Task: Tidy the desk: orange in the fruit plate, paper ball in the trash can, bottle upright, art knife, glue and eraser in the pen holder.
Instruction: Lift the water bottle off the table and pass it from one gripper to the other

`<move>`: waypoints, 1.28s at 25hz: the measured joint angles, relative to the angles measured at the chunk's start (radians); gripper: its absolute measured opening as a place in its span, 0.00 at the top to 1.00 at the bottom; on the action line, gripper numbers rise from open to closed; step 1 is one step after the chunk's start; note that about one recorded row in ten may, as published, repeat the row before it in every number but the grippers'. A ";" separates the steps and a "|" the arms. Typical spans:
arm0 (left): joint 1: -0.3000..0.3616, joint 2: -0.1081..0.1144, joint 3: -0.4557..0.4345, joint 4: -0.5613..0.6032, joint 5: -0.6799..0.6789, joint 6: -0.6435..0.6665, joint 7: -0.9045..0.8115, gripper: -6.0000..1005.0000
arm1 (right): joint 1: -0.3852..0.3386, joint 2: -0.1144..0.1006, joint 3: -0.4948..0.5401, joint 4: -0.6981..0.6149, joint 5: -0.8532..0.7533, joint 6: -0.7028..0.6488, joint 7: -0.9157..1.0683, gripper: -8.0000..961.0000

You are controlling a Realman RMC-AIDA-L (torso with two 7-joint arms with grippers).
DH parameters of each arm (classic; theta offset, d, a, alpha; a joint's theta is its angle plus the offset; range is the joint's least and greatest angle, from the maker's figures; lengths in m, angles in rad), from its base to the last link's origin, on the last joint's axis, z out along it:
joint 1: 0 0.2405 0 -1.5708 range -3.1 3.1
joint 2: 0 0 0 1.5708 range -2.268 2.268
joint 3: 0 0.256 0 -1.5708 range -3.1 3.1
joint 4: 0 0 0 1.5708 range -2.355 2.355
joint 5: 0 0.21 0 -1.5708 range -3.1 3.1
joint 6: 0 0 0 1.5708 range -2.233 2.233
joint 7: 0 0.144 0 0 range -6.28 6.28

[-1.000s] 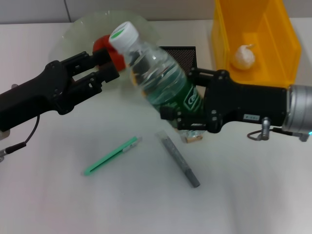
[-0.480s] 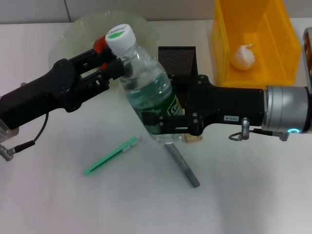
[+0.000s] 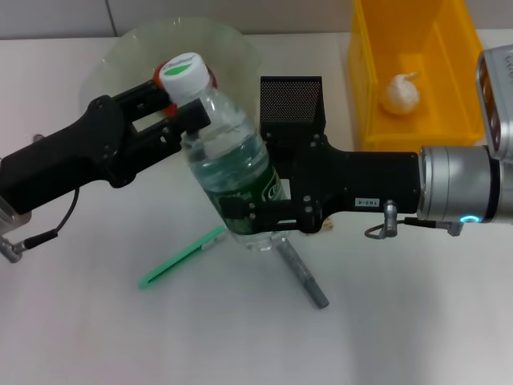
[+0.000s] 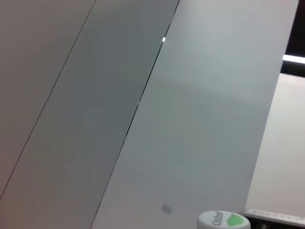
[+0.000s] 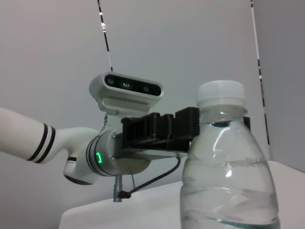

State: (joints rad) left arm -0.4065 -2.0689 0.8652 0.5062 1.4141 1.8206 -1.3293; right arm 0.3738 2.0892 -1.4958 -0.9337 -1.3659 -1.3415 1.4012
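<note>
The bottle (image 3: 228,164) stands almost upright at the table's middle, and my right gripper (image 3: 256,218) is shut on its green-labelled lower part. My left gripper (image 3: 192,111) rests against the bottle's neck just below the white cap (image 4: 223,220). The right wrist view shows the bottle (image 5: 228,171) with the left gripper (image 5: 164,129) at its neck. Slivers of the orange (image 3: 160,74) show behind the cap, in the fruit plate (image 3: 128,48). The paper ball (image 3: 399,94) lies in the trash can (image 3: 365,96). The pen holder (image 3: 292,98) stands behind my right gripper.
A green art knife (image 3: 183,257) and a grey glue stick (image 3: 304,277) lie on the table in front of the bottle. A bit of the tan eraser (image 3: 327,227) peeks out under my right arm. The trash can fills the back right corner.
The bottle has swung from a steep lean to nearly upright while my right gripper carried it left. My left gripper shifted slightly right to the neck.
</note>
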 joint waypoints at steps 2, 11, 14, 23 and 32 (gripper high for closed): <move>0.000 0.000 0.000 0.000 0.000 0.000 0.000 0.47 | 0.001 0.000 -0.002 0.000 0.000 0.000 0.003 0.21; -0.004 0.002 0.006 0.001 0.011 0.001 0.045 0.47 | 0.011 -0.002 -0.011 0.016 0.001 0.002 0.006 0.21; -0.005 0.003 0.006 -0.001 0.011 0.000 0.045 0.47 | 0.013 -0.002 -0.011 0.016 0.001 0.002 0.006 0.21; -0.017 0.006 0.046 0.009 0.014 -0.004 0.043 0.46 | 0.036 -0.002 -0.022 0.026 -0.004 0.002 0.011 0.21; -0.025 0.009 0.046 0.011 0.015 -0.007 0.040 0.47 | 0.037 -0.001 -0.022 0.026 -0.003 0.003 0.013 0.22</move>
State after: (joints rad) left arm -0.4312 -2.0602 0.9113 0.5170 1.4289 1.8135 -1.2896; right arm 0.4112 2.0877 -1.5175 -0.9080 -1.3686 -1.3390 1.4147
